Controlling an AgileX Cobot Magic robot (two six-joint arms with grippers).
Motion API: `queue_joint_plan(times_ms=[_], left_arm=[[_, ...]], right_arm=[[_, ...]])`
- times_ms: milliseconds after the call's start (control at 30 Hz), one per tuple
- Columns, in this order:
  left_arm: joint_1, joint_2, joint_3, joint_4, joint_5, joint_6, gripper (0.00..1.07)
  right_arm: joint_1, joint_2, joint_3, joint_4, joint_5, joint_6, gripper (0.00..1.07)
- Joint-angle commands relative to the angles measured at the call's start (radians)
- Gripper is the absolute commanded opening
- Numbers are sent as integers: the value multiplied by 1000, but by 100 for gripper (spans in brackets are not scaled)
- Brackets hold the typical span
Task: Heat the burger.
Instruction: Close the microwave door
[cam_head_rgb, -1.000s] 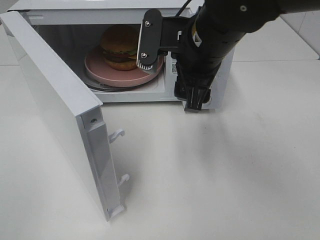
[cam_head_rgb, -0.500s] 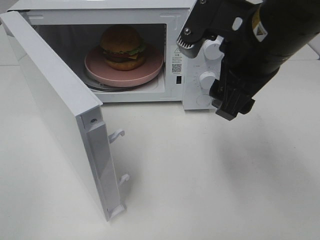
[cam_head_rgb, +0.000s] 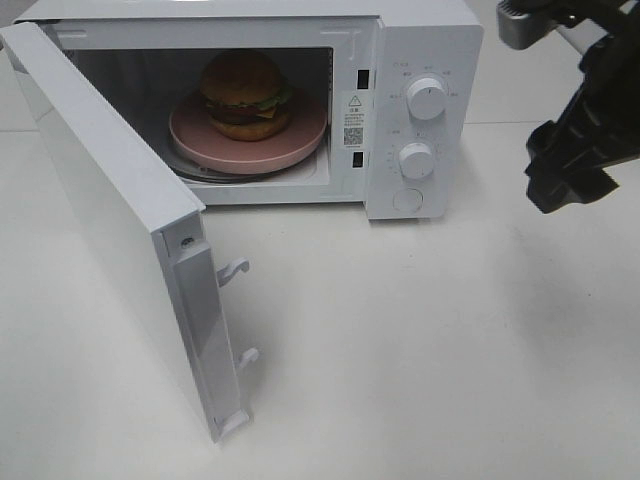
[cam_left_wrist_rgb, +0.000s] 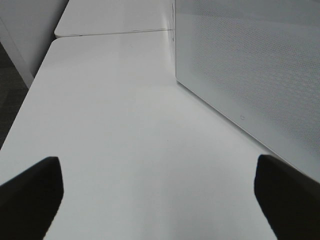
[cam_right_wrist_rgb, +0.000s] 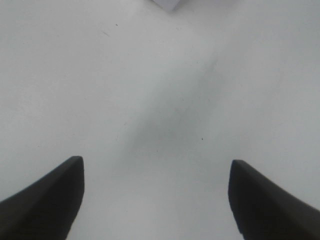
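The burger (cam_head_rgb: 244, 95) stands on a pink round plate (cam_head_rgb: 300, 135) inside the white microwave (cam_head_rgb: 425, 45), whose door (cam_head_rgb: 110, 210) hangs wide open to the left. My right arm (cam_head_rgb: 580, 150) is at the right edge of the exterior view, away from the microwave; one finger (cam_head_rgb: 525, 22) shows at the top. In the right wrist view its gripper (cam_right_wrist_rgb: 155, 200) is open and empty above bare table. My left gripper (cam_left_wrist_rgb: 157, 195) is open and empty in its wrist view, beside the perforated door panel (cam_left_wrist_rgb: 250, 65). The left arm is out of the exterior view.
The microwave front has two white dials (cam_head_rgb: 427, 97) and a round button (cam_head_rgb: 407, 200). Two latch hooks (cam_head_rgb: 234, 268) stick out of the door's free edge. The white table (cam_head_rgb: 420, 350) spreads in front; in the left wrist view its edge (cam_left_wrist_rgb: 30, 95) drops to dark floor.
My right arm has pulled back from the microwave opening to the far right and upward, leaving the burger and plate inside. The door has not moved.
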Motion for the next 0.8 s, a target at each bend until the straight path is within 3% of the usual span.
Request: queue_joint_plan(times_ms=[33,167,400,800], left_arm=[[-4,-22,3,-4,-2,0,96],[-4,-22,3,-4,-2,0,96],[-4,-22,3,-4,-2,0,96],[-4,-22,3,-4,-2,0,96]], right_arm=[[-54,-12,5,36,35,27,76],[-127,-32,5,61,78,61,76],[-134,-76,15,50,149,87,76],[-134,-259,186,37,132,110,76]])
